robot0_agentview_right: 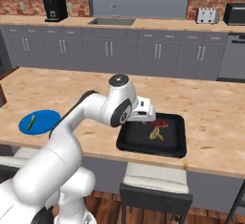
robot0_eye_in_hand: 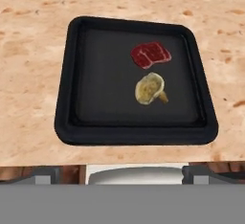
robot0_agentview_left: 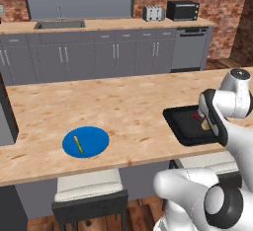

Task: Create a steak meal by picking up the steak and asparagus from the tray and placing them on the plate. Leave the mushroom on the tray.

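While steak (robot0_eye_in_hand: 150,55) stays trayed, asparagus (robot0_agentview_left: 78,144) lies lengthwise across plate (robot0_agentview_left: 99,138).

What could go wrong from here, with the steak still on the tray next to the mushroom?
1. The steak and mushroom lie close together on the tray; a slightly off descent might grab or nudge the mushroom.
2. The steak is flat and low, so the hand may close above it or scrape the tray.
3. The asparagus already lies on the plate; dropping the steak carelessly could knock it off.

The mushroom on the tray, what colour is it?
Yellowish-tan, on the black tray; the mushroom shows best in the hand view.
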You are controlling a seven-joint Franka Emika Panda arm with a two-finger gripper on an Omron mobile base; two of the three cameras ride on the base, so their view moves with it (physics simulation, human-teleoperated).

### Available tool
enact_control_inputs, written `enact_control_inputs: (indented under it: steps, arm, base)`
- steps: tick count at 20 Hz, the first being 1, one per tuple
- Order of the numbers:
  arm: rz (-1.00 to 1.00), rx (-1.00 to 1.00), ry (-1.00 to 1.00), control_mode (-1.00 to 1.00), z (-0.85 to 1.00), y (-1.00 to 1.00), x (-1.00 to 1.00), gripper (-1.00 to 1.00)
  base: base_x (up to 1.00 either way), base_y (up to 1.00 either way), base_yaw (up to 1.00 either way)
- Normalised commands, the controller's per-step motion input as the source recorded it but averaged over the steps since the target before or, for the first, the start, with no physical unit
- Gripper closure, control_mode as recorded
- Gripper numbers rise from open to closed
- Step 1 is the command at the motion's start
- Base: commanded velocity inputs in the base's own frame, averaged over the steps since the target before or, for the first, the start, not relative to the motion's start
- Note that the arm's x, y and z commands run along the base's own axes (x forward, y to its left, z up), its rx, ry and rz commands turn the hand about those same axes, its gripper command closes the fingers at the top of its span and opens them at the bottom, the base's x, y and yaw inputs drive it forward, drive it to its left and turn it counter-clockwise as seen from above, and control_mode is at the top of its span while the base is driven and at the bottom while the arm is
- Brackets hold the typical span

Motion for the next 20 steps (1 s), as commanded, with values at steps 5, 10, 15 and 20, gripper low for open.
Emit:
enact_control_inputs:
  steps: [5, 10, 15, 20]
  arm:
    - [0.0, 0.01, 0.0, -1.0, -0.05, -0.58, 0.13, -1.0]
    - [0.0, 0.02, 0.0, -1.0, -0.01, -0.06, 0.34, -1.0]
    - [0.0, 0.01, 0.0, -1.0, -0.14, 0.0, 0.33, -1.0]
    - [-0.05, 0.01, 0.0, -1.0, -0.31, 0.05, 0.25, -1.0]
  base:
    - [0.0, 0.0, 0.0]
    - [0.0, 0.0, 0.0]
    - [0.0, 0.0, 0.0]
    - [0.0, 0.0, 0.0]
